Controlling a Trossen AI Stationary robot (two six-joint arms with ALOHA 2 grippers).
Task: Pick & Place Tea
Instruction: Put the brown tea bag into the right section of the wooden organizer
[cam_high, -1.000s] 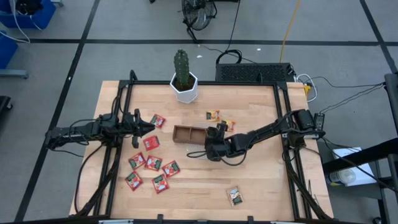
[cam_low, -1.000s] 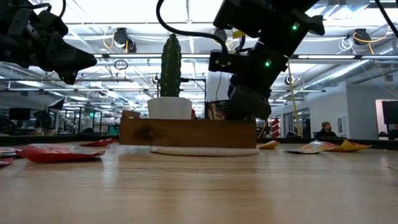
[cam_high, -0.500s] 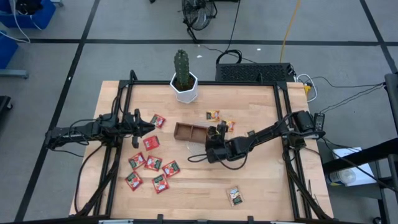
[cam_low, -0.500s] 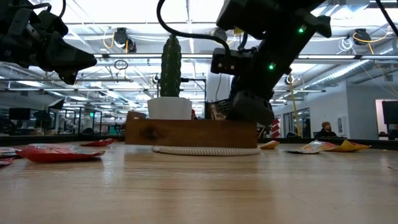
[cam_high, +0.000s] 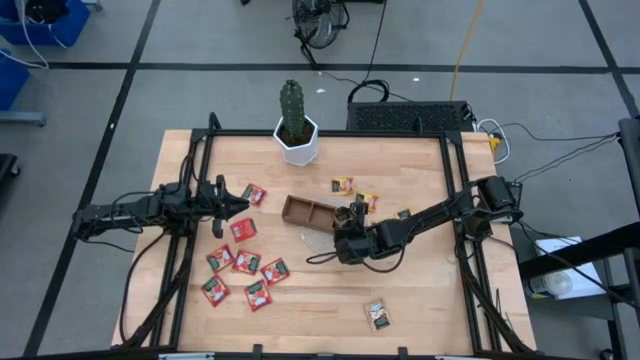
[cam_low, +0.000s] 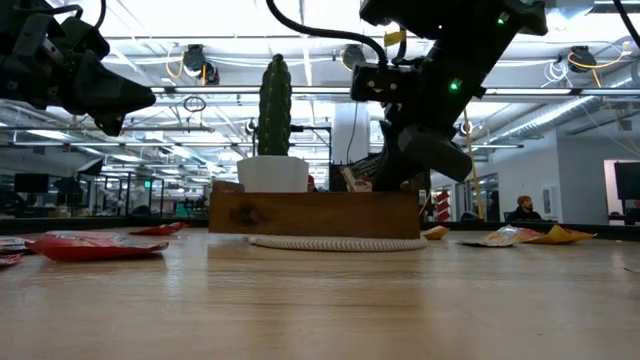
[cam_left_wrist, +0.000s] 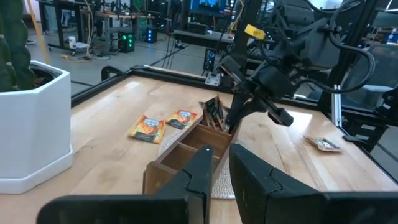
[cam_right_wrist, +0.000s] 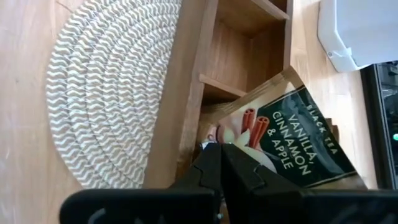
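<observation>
Right wrist view: right hand, fingers closed, over tray by dark sachet; probably withdrawing next.

Evenly and brightly lit from overhead in the high view; only faint, soft shadows under the arms on the pale wooden table. Strong backlight in the low view from ceiling lights and bright glazing behind, leaving both arms as near silhouettes and the cactus dark. Blurred tabletop in the near foreground there, with a dull sheen across the grain. Sharp on the woven mat and sachet print in the right wrist view, soft on the near fingers. Slight bending of straight lines toward the edges of the left wrist view
</observation>
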